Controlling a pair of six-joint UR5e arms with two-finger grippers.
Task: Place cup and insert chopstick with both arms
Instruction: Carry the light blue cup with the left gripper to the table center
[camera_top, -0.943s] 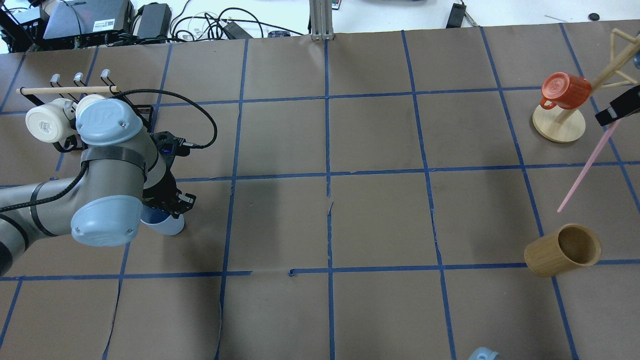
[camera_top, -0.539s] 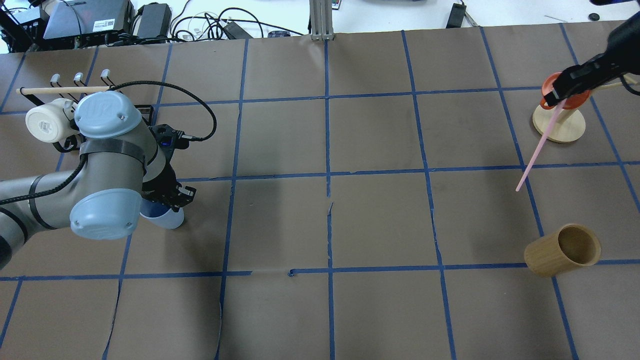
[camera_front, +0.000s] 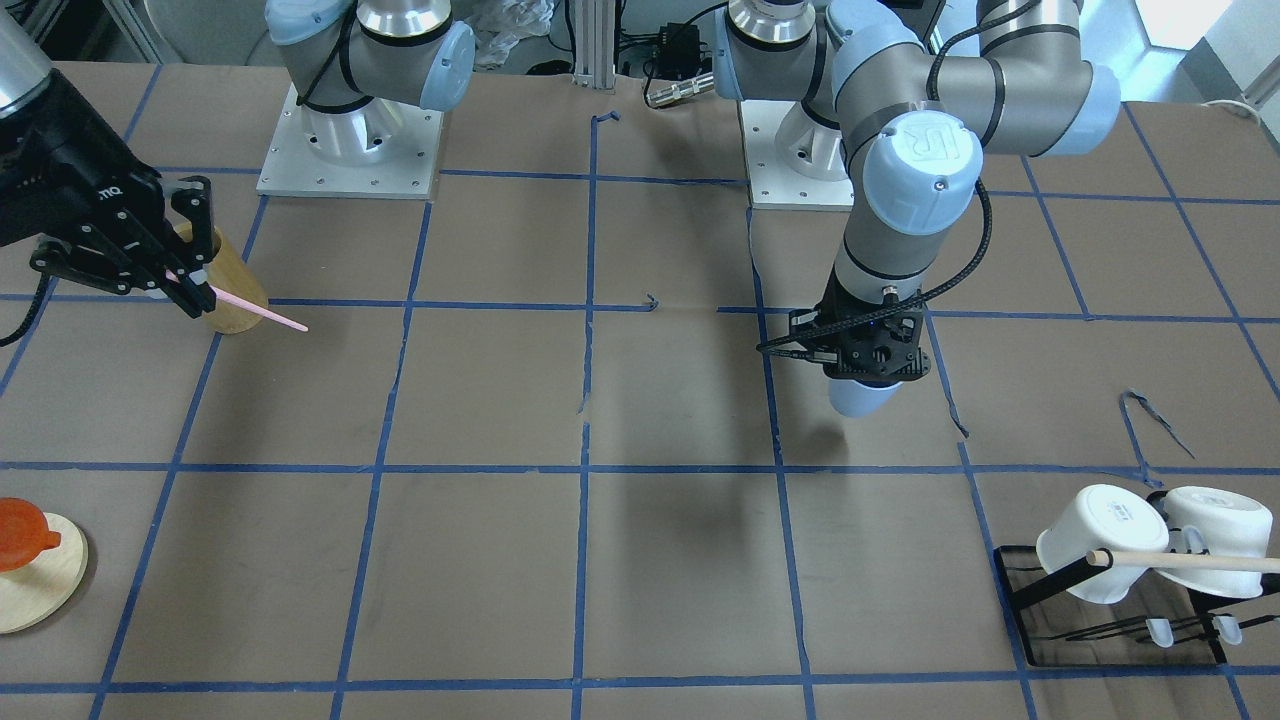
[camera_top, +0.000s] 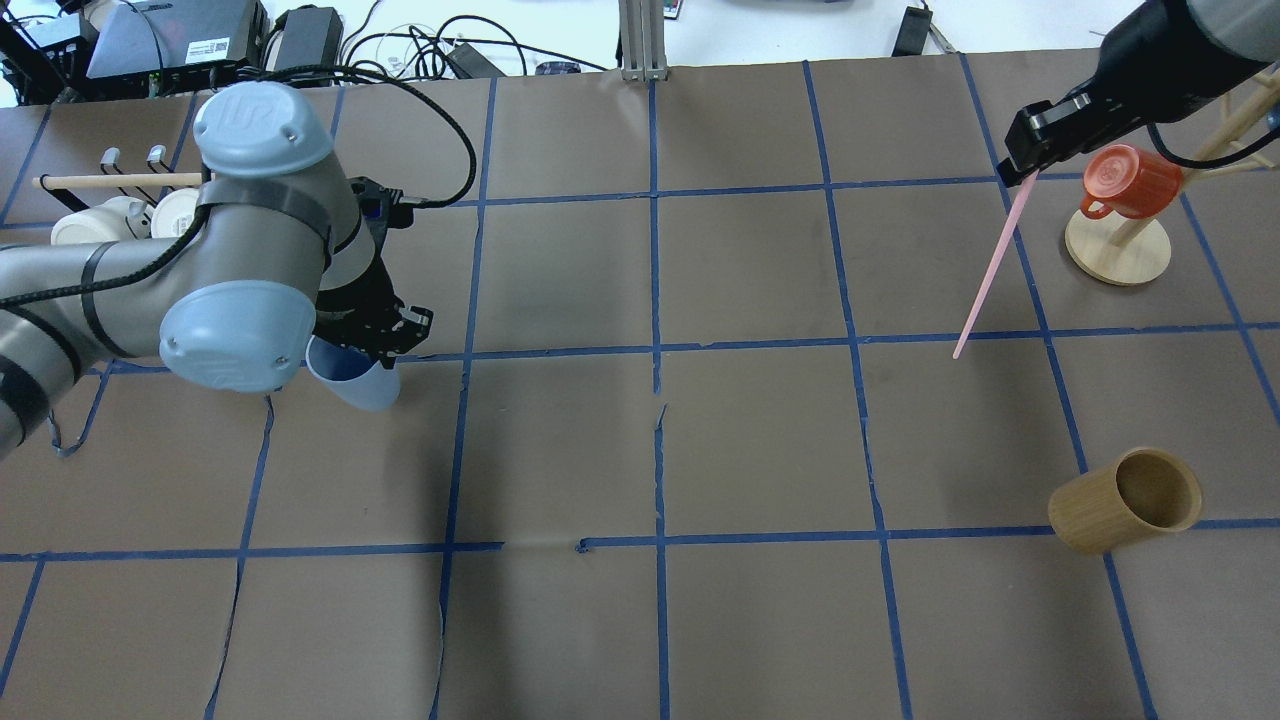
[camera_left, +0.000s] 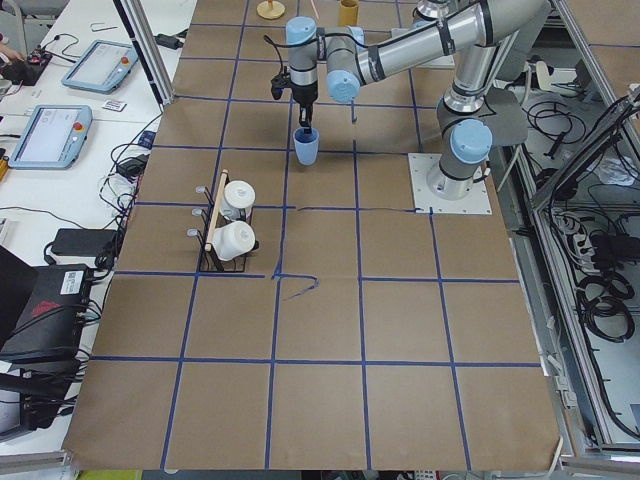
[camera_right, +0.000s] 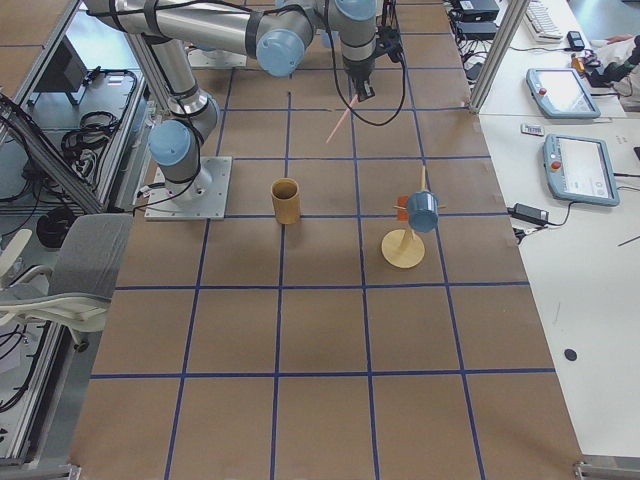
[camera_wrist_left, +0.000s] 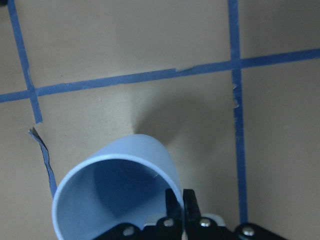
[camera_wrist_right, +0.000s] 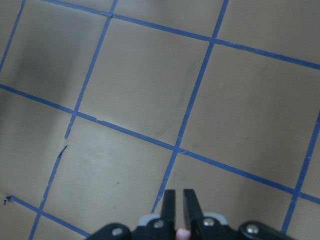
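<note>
My left gripper (camera_top: 372, 345) is shut on the rim of the light blue cup (camera_top: 355, 377) and holds it above the table on the left side. The cup hangs below the gripper in the front-facing view (camera_front: 860, 398) and fills the lower left of the left wrist view (camera_wrist_left: 115, 195), one finger inside the rim and one outside. My right gripper (camera_top: 1022, 172) is shut on the top end of the pale pink chopstick (camera_top: 988, 267), which hangs slanting down above the table at the far right. The chopstick also shows in the front-facing view (camera_front: 255, 313). In the right wrist view the fingers (camera_wrist_right: 170, 202) pinch its pink end.
A tan bamboo cylinder (camera_top: 1125, 500) stands at the near right. A wooden mug tree (camera_top: 1118, 250) carries an orange mug (camera_top: 1130, 182) at the far right. A black rack (camera_top: 110, 190) with white mugs (camera_top: 85, 228) and a wooden rod stands at the far left.
My left arm has lifted the blue cup and carried it away from the robot and slightly right. My right gripper has moved left and further away with the pink chopstick hanging from it.
</note>
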